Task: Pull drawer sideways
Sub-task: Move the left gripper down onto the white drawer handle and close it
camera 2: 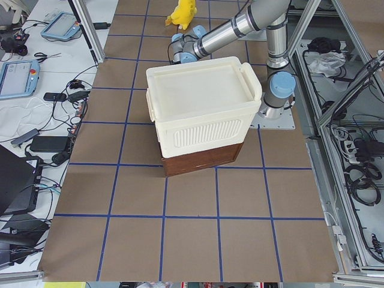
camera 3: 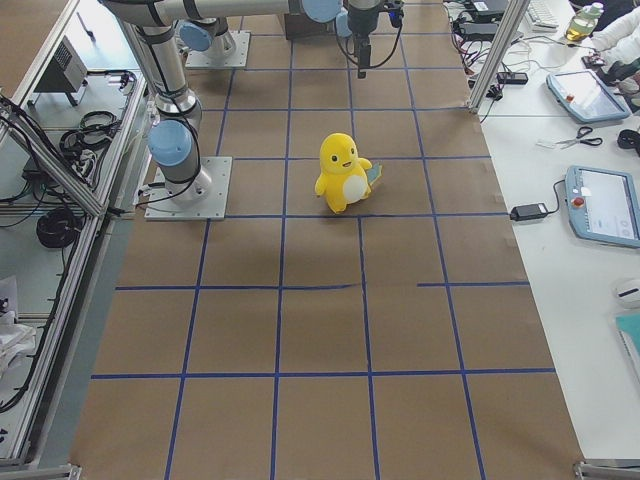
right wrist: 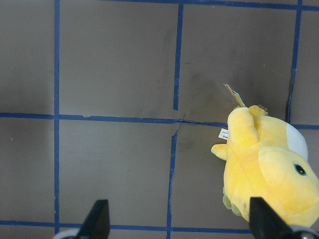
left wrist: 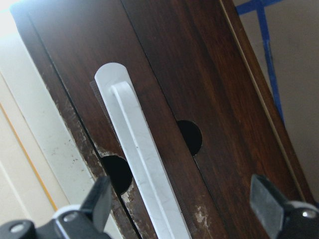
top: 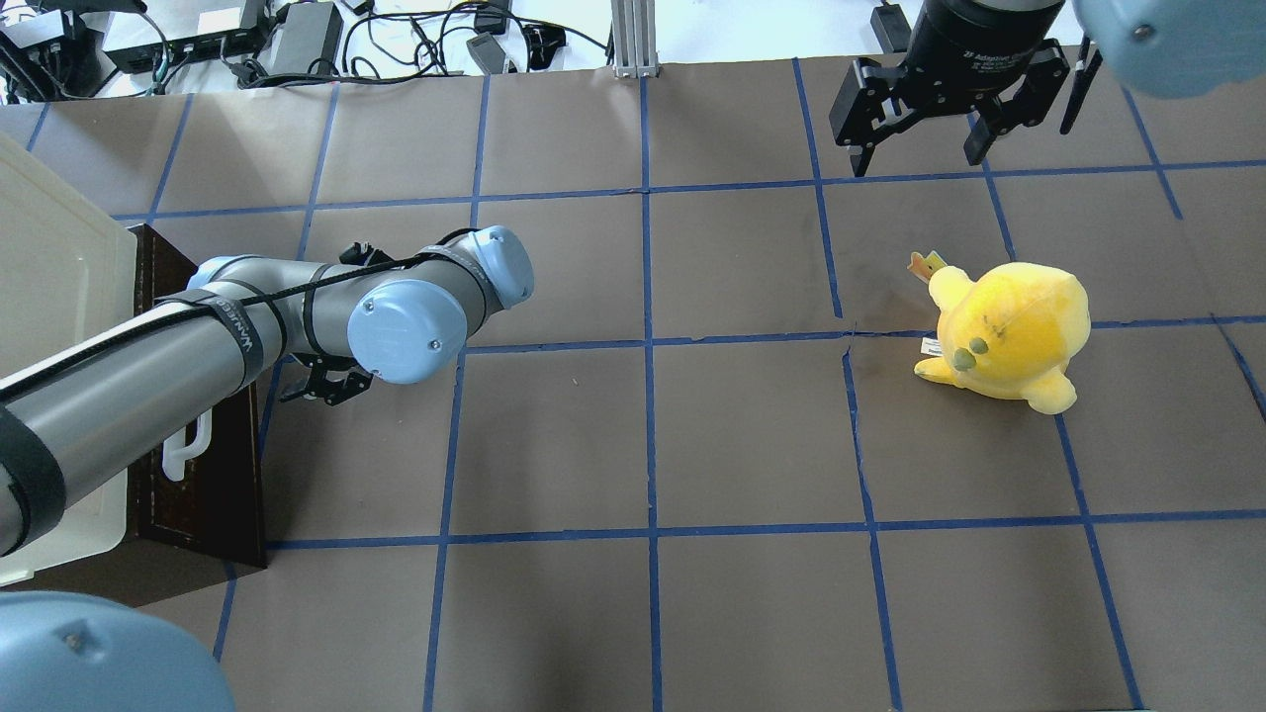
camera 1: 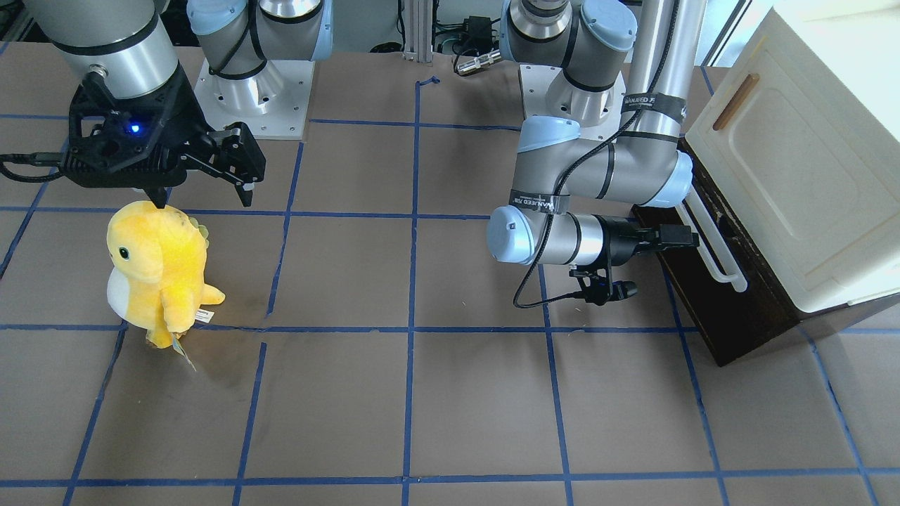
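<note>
Under the cabinet [camera 1: 794,161] at the table's left end: the drawer [camera 1: 710,295], front facing right. Across that front, a long handle [camera 1: 714,242], axis running near to far. Squarely before it, left gripper [left wrist: 183,199] wide open, empty, bar between the fingers [left wrist: 102,196] (apparently not touching). Well right, right gripper [top: 915,158] open, empty.

A brown table [camera 1: 478,393] with a blue tape grid carries an upright yellow plush toy [camera 1: 158,267] on the robot's right side, and a cream-white cabinet [camera 1: 808,161] with a dark brown wooden drawer [camera 1: 724,316] at the left end.
</note>
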Robot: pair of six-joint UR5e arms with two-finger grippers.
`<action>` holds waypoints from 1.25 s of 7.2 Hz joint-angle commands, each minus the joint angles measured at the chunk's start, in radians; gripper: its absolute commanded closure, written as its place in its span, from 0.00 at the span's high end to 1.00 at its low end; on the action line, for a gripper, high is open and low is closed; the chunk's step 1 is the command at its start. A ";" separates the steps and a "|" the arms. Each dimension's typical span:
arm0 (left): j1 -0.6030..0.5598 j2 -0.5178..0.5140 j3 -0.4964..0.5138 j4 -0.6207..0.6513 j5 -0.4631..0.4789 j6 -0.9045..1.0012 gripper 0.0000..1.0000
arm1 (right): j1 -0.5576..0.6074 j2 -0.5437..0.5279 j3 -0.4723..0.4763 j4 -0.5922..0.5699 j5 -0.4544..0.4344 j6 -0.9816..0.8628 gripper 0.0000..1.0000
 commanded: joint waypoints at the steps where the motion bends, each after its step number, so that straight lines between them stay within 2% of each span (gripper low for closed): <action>1: 0.026 -0.002 0.002 -0.011 0.018 -0.001 1.00 | 0.000 0.000 0.000 0.000 0.000 0.000 1.00; 4: 0.066 -0.007 -0.001 -0.011 0.034 -0.036 0.94 | 0.000 0.000 0.000 0.000 0.000 0.000 1.00; 5: 0.066 -0.007 0.001 -0.011 0.034 -0.036 0.83 | 0.000 0.000 0.000 0.000 0.000 -0.002 1.00; 6: 0.066 -0.008 0.002 -0.011 0.034 -0.036 0.64 | 0.000 0.000 0.000 0.000 0.000 0.000 1.00; 7: 0.066 -0.008 0.005 -0.011 0.035 -0.036 0.51 | 0.000 0.000 0.000 0.000 0.000 -0.002 1.00; 8: 0.066 -0.008 0.004 -0.011 0.035 -0.036 0.41 | 0.000 0.000 0.000 0.000 0.000 0.000 1.00; 9: 0.066 -0.008 0.004 -0.011 0.035 -0.036 0.38 | 0.000 0.000 0.000 0.000 0.000 -0.002 1.00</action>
